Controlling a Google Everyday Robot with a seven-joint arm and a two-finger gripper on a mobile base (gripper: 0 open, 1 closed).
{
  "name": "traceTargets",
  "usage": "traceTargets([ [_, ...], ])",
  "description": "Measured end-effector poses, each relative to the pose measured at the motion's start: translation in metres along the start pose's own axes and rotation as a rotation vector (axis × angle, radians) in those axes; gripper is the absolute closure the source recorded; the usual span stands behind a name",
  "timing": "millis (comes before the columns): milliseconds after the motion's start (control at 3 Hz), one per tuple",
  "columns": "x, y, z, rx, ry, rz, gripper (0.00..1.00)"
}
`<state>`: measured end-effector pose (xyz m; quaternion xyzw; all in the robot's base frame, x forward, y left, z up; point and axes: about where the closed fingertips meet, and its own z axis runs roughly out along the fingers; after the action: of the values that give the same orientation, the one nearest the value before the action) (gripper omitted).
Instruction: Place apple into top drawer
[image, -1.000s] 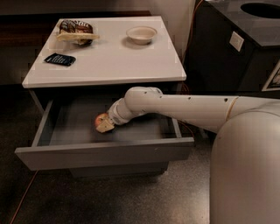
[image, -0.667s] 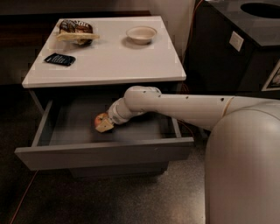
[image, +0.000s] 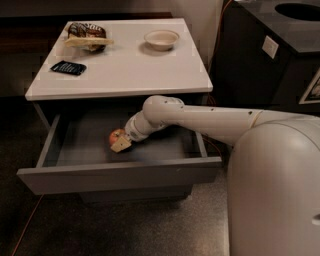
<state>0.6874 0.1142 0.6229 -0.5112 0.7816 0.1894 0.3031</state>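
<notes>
Camera view: the gripper (image: 121, 144) is hanging inside the pulled-out top drawer (image: 120, 175), touching the apple (image: 116, 135) low over the dark grey floor; whether it is clamping the apple cannot be told. A white bowl (image: 161, 39) is sitting on the cabinet top (image: 130, 70).

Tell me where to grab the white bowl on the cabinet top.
Pinch the bowl by its near rim, coming straight down: it sits upright, mouth up, shallow, with nothing touching it. The gripper is down in the top drawer, at the apple.
</notes>
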Motion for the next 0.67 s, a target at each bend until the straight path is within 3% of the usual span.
traceTargets([
  [333, -0.0014, -0.0016, -0.0058, -0.011, 0.003, 0.003, 0.05],
  [667, -0.0013, -0.0006, -0.0042, -0.013, 0.004, 0.002, 0.00],
])
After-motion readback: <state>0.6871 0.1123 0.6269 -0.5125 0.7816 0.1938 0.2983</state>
